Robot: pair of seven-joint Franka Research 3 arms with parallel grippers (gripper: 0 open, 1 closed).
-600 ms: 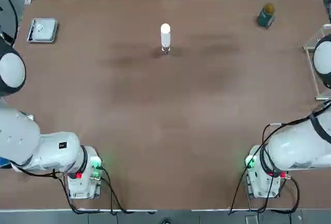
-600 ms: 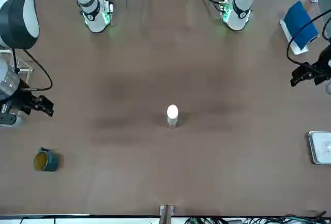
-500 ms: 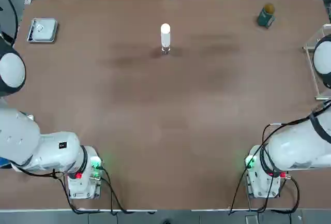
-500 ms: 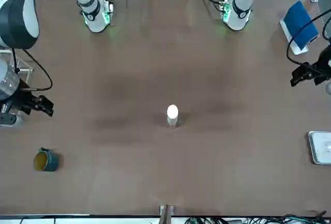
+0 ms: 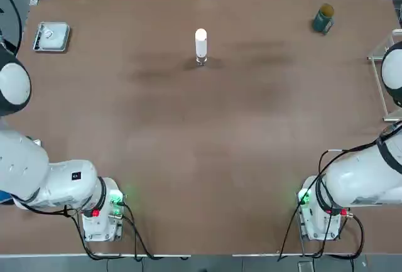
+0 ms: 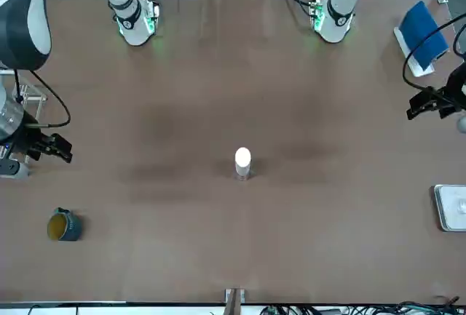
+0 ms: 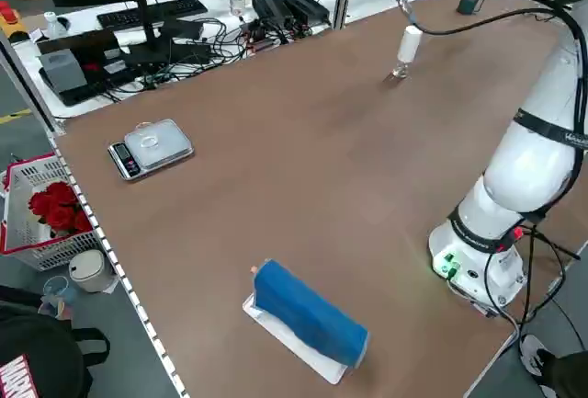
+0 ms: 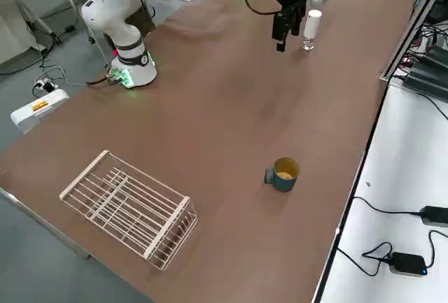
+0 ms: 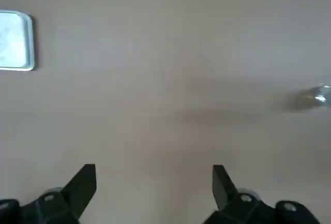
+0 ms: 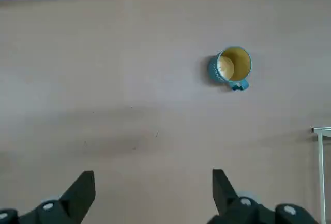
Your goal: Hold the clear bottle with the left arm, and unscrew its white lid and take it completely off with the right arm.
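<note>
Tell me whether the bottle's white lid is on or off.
On: the white lid sits atop the upright clear bottle.

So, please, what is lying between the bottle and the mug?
In the top view, between the bottle and the mug I see only bare table.

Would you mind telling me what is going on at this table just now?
Nothing is being handled at this moment. The clear bottle stands upright on the table with its white lid on, so the unscrewing has yet to be done. The robot's left gripper is open and empty over the left side of the table, and its right gripper is open and empty over the right side, where a blue-green mug also stands.
</note>
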